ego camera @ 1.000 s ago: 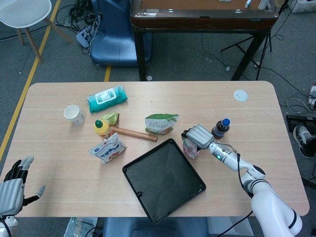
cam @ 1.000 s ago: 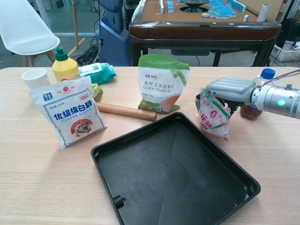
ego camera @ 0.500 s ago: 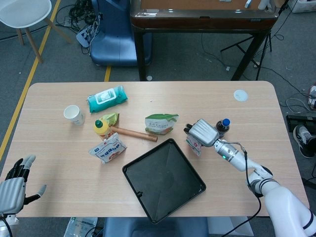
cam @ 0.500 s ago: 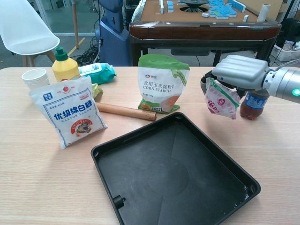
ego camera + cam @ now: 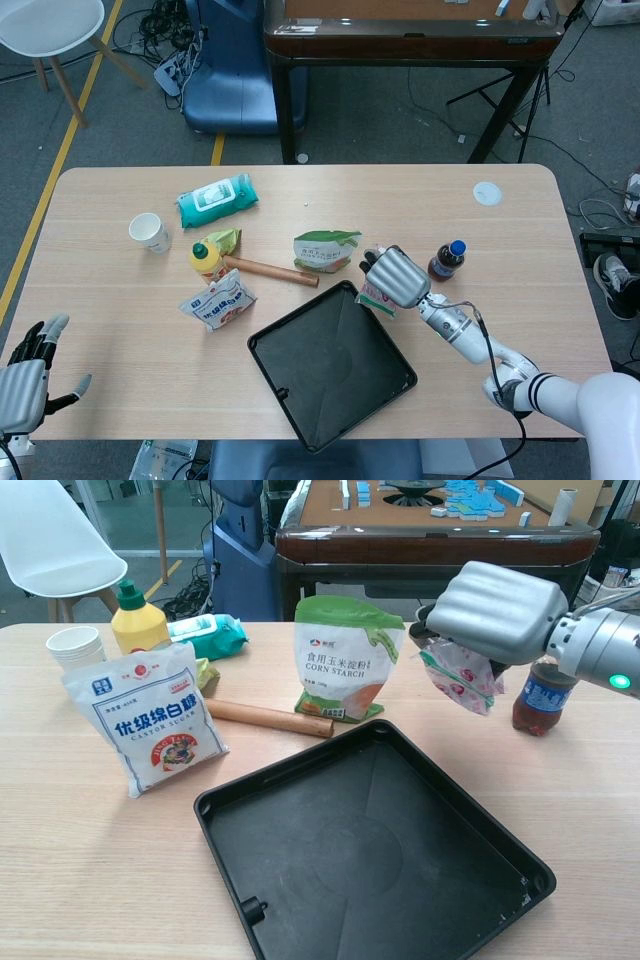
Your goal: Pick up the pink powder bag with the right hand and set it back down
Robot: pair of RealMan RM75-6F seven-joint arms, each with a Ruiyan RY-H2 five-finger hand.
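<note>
My right hand [image 5: 395, 277] [image 5: 497, 610] grips the pink powder bag [image 5: 458, 677] [image 5: 374, 297] from above and holds it in the air, well off the table. The bag hangs over the far right corner of the black tray [image 5: 370, 850] [image 5: 330, 365], between the corn starch bag [image 5: 346, 657] and the dark bottle [image 5: 538, 690]. Most of the bag's top is hidden under the hand. My left hand [image 5: 28, 375] hovers at the table's near left corner with its fingers spread and nothing in it.
A sugar bag [image 5: 150, 715], a wooden rolling pin [image 5: 270, 718], a yellow squeeze bottle [image 5: 137, 620], a paper cup [image 5: 77, 645] and a teal wipes pack [image 5: 208, 635] stand to the left. A white lid [image 5: 487, 193] lies at the far right.
My right hand has lifted the pink bag off the table and carried it almost straight up. The left hand has stayed put.
</note>
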